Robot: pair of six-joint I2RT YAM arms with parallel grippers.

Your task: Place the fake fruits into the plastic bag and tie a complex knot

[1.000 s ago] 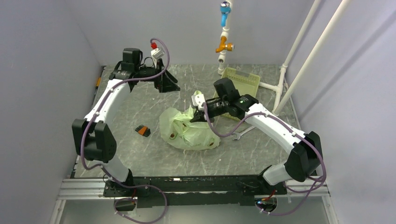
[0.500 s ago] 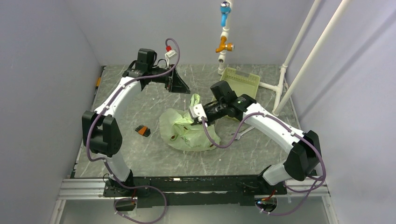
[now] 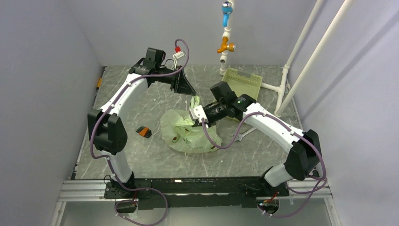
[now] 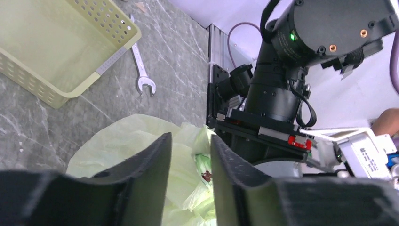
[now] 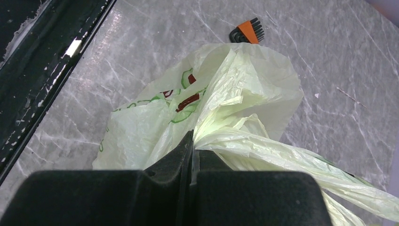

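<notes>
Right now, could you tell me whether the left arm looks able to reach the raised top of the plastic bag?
Probably yes: the left gripper hangs right over the plastic bag, jaws apart, with nothing between them and the film. The right gripper, shut on the bag close by, leaves little room.

- Left arm (image 3: 117, 96), right arm (image 3: 275, 127): white link shells, black joint housings.
- Purple cable (image 4: 230, 41) runs along each arm.
- Left tool (image 4: 189, 141), right tool (image 5: 192, 141): matte black fingers with a layered surface texture.
- Right wrist housing (image 4: 324, 23): black and round, with a lit green lamp (image 4: 292, 36) and brass screws (image 4: 332, 47).
- Red tab (image 4: 297, 140) on the right tool mount.
- Red-capped white connector (image 3: 178, 48) at the left wrist.
</notes>
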